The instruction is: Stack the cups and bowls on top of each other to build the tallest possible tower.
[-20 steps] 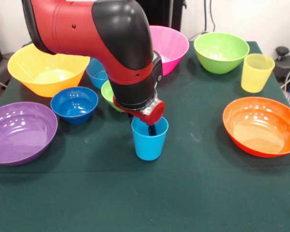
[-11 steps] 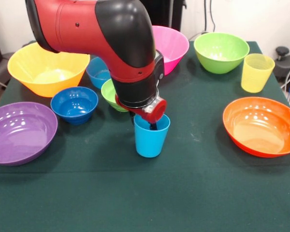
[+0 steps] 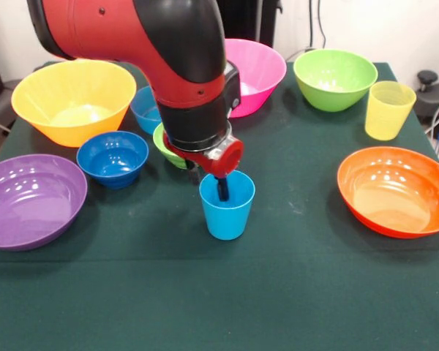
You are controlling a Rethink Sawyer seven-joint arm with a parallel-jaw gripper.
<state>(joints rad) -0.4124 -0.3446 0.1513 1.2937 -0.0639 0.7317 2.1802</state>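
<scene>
Where the red and black arm [image 3: 168, 66] comes down over the green table [image 3: 293, 292], the front view lists the following. Gripper [image 3: 214, 183]: set at the rim of the light blue cup [image 3: 227, 208], one dark finger [image 3: 222, 189] reaching down inside the cup and the other outside its far wall, mostly hidden; whether the two are pinching the wall or merely straddling it cannot be told. Light blue cup: upright, mouth up, near the middle of the table, apart from every bowl. Small lime green bowl [image 3: 163, 142]: just behind the cup, partly hidden by the arm. Small light blue bowl [image 3: 145, 108]: behind that, beside the yellow-orange bowl [image 3: 72, 99]. Small dark blue bowl [image 3: 113, 157]: in front of the yellow-orange bowl. Purple bowl [image 3: 31, 199]: at the left edge. Pink bowl [image 3: 260, 69]: at the far side, partly behind the arm. Green bowl [image 3: 334, 78]: right of the pink one. Yellow cup [image 3: 389, 110]: upright, near the right edge. Orange bowl [image 3: 395, 190]: in front of the yellow cup. Nothing is stacked; every piece stands singly on the cloth.
</scene>
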